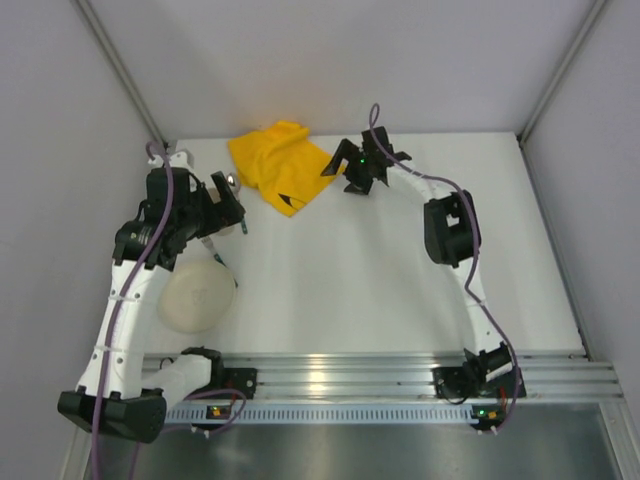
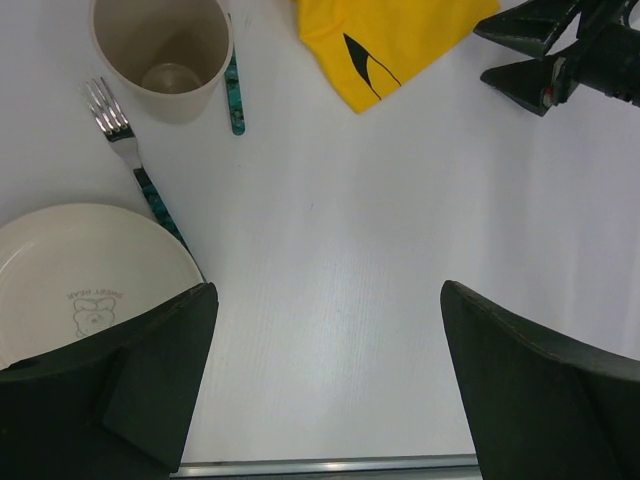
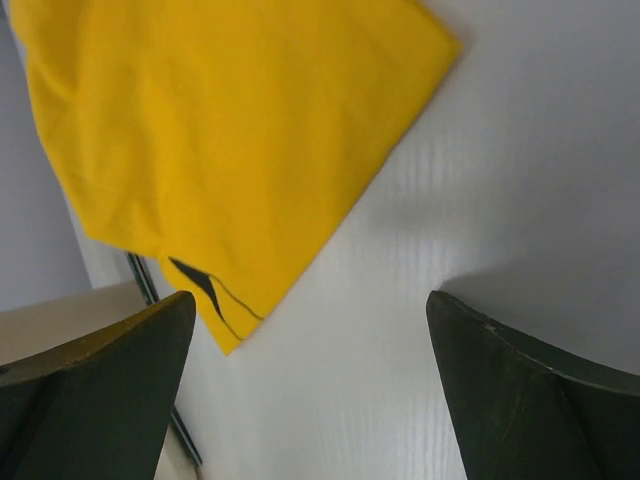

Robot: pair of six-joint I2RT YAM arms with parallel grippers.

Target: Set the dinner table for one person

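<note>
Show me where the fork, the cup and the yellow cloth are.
fork (image 2: 150, 192): left wrist view, on its patterned handle.
cup (image 2: 160, 50): left wrist view, on its inner wall.
yellow cloth (image 3: 220, 140): right wrist view, middle of the fabric.

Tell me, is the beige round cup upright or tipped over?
Upright: the left wrist view looks straight into the beige round cup, open mouth up, its bottom visible and empty.
</note>
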